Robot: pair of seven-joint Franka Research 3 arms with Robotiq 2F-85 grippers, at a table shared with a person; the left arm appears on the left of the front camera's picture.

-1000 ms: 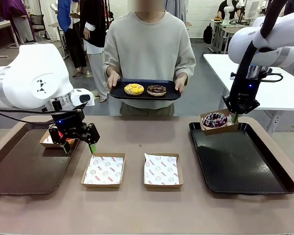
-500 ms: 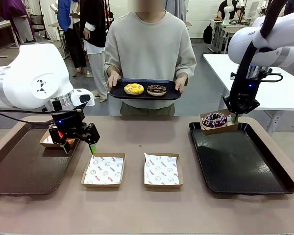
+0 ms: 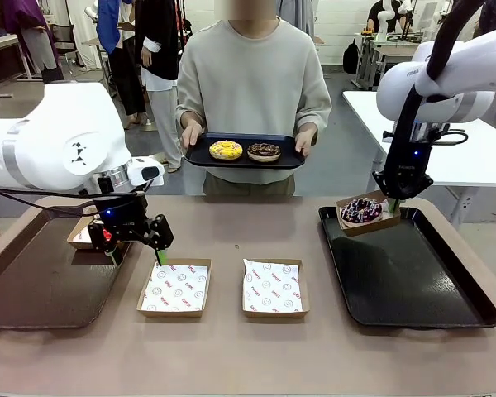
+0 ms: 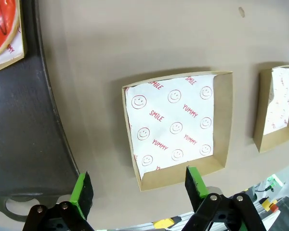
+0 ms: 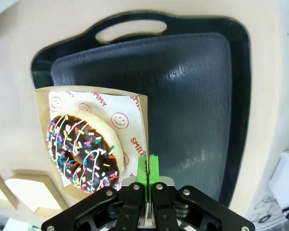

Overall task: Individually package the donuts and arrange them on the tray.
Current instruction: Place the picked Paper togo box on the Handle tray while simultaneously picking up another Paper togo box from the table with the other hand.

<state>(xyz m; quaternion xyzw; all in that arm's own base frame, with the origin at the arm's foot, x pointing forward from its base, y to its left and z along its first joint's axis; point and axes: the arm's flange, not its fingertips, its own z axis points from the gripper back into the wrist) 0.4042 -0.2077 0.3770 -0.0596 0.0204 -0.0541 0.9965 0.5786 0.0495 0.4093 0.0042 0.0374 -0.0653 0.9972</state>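
The sprinkled donut [image 5: 84, 151] lies in its cardboard box [image 5: 135, 118] on the printed paper; the box is carried by the right pincer [image 5: 148, 168], whose fingers are pressed together on one thin side wall. In the front view the box hangs a little tilted over the far left corner of the black tray [image 3: 413, 285]; part of it stands over the rim and the bench [image 3: 231, 356]. I judge this the main danger: if it is let go here, the box may land on the rim and tip, and the donut could slide out. A grip on one wall may also let the box swing.

The left pincer [image 4: 138, 185] has its fingers wide apart above an empty box [image 4: 176, 127]; if it goes down badly, it could push that box away. The yellow donut [image 3: 226, 150] and chocolate donut [image 3: 264, 151] wait on the tray that the person holds; the red donut [image 4: 2, 24] is boxed already.
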